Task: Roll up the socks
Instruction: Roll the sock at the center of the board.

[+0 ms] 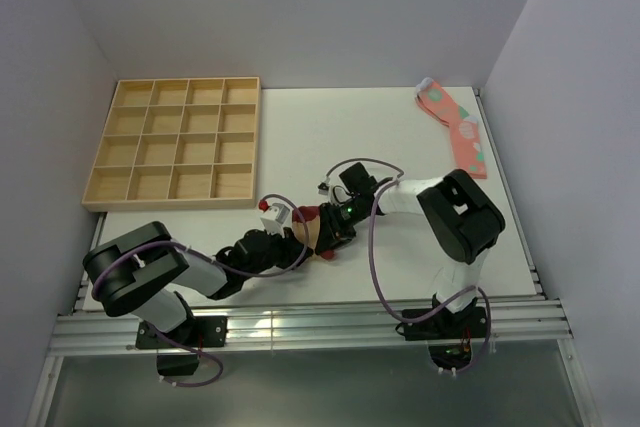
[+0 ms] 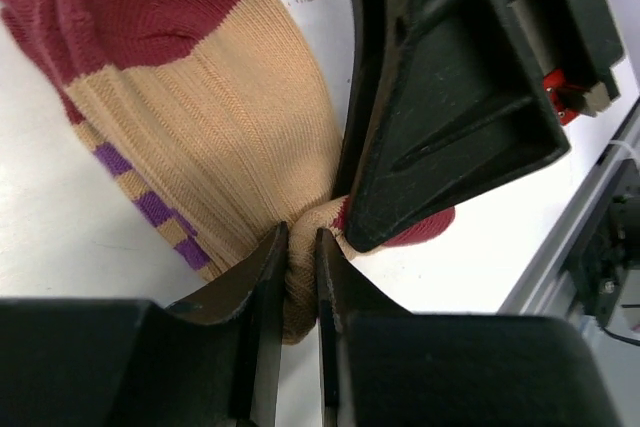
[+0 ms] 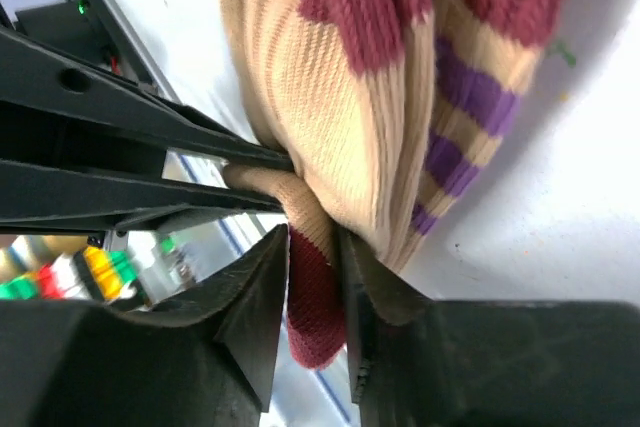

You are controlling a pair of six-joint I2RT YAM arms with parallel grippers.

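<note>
1. while both arms reach in toward the middle of the surface [image 1: 300, 127], the tan sock [image 1: 312, 230], with its maroon patches and purple stripes, lies bunched between them near the front edge.
2. the left claw [image 2: 300, 247] is clenched on a tan fold at the sock's edge, its fingers nearly together with the cloth pinched between.
3. the right claw [image 3: 312, 247] is opening around a maroon fold of the same sock, just beside the left one.
4. a pink sock [image 1: 462, 132] lies flat at the far right corner, well apart.
5. a wooden compartment tray [image 1: 170, 203] sits at the far left.
</note>
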